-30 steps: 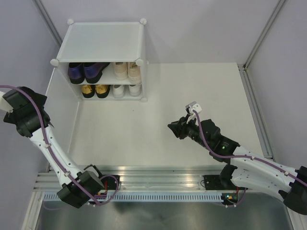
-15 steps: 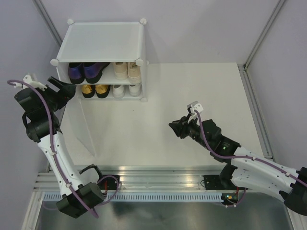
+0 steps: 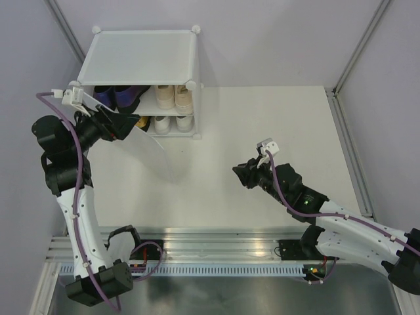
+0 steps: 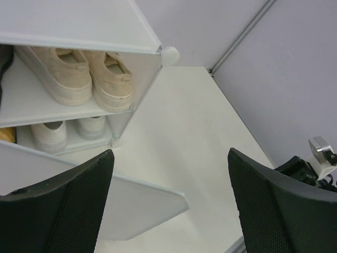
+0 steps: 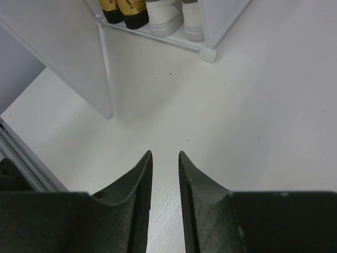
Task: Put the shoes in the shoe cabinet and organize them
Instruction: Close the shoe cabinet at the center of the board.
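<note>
The white shoe cabinet (image 3: pixel 141 59) stands at the back left. The purple loafers (image 3: pixel 115 97) and beige sneakers (image 3: pixel 174 97) sit on its upper shelf. The gold heels (image 3: pixel 139 122) and white sneakers (image 3: pixel 172 123) sit on the lower level. Its door panel (image 3: pixel 156 154) stands partly swung out over the floor. My left gripper (image 3: pixel 125 126) is open and empty behind the door, just in front of the cabinet's left half. The left wrist view shows the door's corner (image 4: pixel 142 203) between the fingers (image 4: pixel 63 211). My right gripper (image 3: pixel 239 172) is slightly open and empty, low over the table mid-right.
Grey walls close in the table at the back, left and right (image 3: pixel 387 131). A metal rail (image 3: pixel 216 246) runs along the near edge by the arm bases. The right wrist view shows the door panel (image 5: pixel 63 52) and the cabinet's front corner connector (image 5: pixel 208 54).
My left arm has swung from the far left wall toward the cabinet front. The door has swung with it, from lying wide open on the left to half closed. The right arm has barely moved.
</note>
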Robot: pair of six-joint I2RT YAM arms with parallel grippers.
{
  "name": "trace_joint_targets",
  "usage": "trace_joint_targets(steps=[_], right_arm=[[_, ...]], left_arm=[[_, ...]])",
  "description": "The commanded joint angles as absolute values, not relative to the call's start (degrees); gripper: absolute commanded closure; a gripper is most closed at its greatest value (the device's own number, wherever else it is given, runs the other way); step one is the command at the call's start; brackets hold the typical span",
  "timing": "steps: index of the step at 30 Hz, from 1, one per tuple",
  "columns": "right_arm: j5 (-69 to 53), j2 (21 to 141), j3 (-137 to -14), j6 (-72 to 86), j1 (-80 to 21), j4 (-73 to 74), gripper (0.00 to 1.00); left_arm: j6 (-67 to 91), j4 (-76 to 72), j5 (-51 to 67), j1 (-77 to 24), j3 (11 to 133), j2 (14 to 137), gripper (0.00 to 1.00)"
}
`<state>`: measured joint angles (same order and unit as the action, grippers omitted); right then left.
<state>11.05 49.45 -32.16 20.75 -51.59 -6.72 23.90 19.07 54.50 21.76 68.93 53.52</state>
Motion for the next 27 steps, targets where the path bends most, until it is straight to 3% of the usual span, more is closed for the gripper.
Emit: trace_joint_targets(steps=[1,4,5,7,10,11,13,18,22,27], right_arm=[[12.74,49.57,-32.26,19.86,-51.50,-7.56,0.69],[12.83,50.09,-32.34,19.95,-51.50,-7.56,0.69],[12.83,50.27,-32.34,19.95,-51.50,-7.56,0.69],[12.83,50.88,-32.52,20.04,-51.42,-7.56,0.69],[12.39,51.50,-32.61,20.39,-51.42,-7.56,0.69],[12.39,51.76,-32.61,20.39,-51.42,-7.56,0.69],[12.74,52.03,-32.61,20.39,-51.59,-7.65,0.69],[14.15,51.86,-32.52,20.21,-51.42,-7.73,0.68],[14.68,51.77,-32.34,20.30,-51.42,-7.73,0.66],[14.94,52.73,-32.61,20.39,-51.33,-7.74,0.62]], left_arm=[[22.41,12.48,50.94,21.45,68.56,48.71,0.10],[26.62,6.51,29.50,21.53,61.72,38.78,0.10],[29.59,7.72,17.87,21.53,61.26,37.28,0.13],[31.81,17.90,8.74,21.45,62.66,36.30,0.21],[36.82,25.99,2.37,21.45,62.06,37.35,0.44],[38.74,26.45,3.50,21.53,61.09,37.61,0.62],[44.69,26.54,7.98,21.45,55.31,37.44,0.86],[52.64,20.93,10.29,21.45,39.67,35.68,0.89],[53.17,15.31,11.51,19.61,37.00,38.92,0.88],[51.86,7.41,9.41,11.28,38.23,49.71,0.75]])
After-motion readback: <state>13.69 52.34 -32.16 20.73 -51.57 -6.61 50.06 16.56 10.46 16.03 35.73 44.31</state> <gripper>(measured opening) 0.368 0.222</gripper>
